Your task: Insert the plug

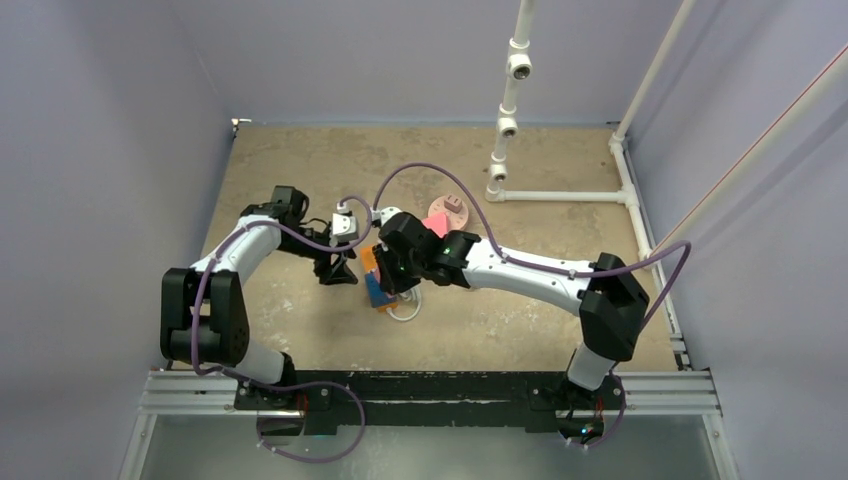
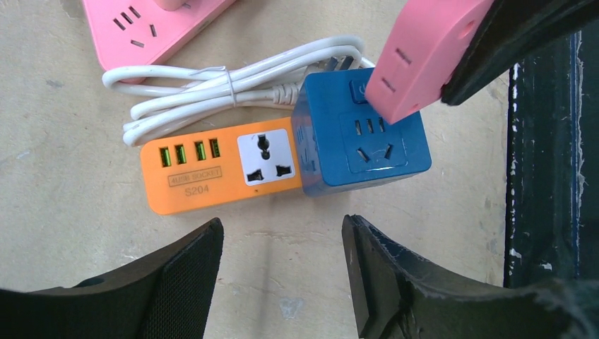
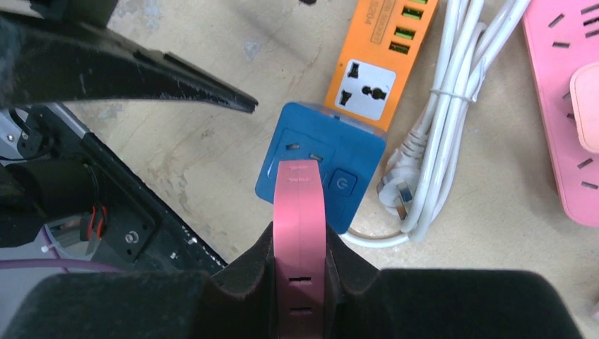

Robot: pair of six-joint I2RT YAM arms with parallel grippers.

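**Surroundings.** On the table [image 2: 63,141], just ahead of the left gripper [image 2: 281,226], lies an orange strip [image 2: 205,173] with four green USB ports, one universal socket and the label S204. A blue cube [image 2: 367,148] sits on its socket end. Beyond both lies a white cord [image 2: 212,88], bundled with a tie. Its pronged end [image 3: 399,191] rests just beside the cube, to the right of the right gripper [image 3: 300,247]. Further out on that side is a pink strip [image 3: 565,106] with a paler adapter [image 3: 585,106] sitting on it. White pipes [image 1: 508,100] stand at the far edge, well apart from both arms.

**In the way.** A left finger [image 3: 106,67] reaches across on the left of the right jaws. It is near the cube but apart from it.

**Jaws.** The left jaws are wide apart and grip nothing, hovering above bare table near the orange strip. The right jaws are narrow and clamped on the plug [image 3: 299,198], one pad on each flat side.

**Plug.** It is pink, a slim flat block with paired slots along its narrow edge.
- It sticks out past the right fingertips.
- Its front end is over the cube's top face, at the socket holes and just beside the square button [image 3: 342,182].
- From the left wrist it shows tilted, with its lower end overlapping the cube's top edge.
- I cannot tell whether any prongs have entered the holes, because the plug's body hides that spot.
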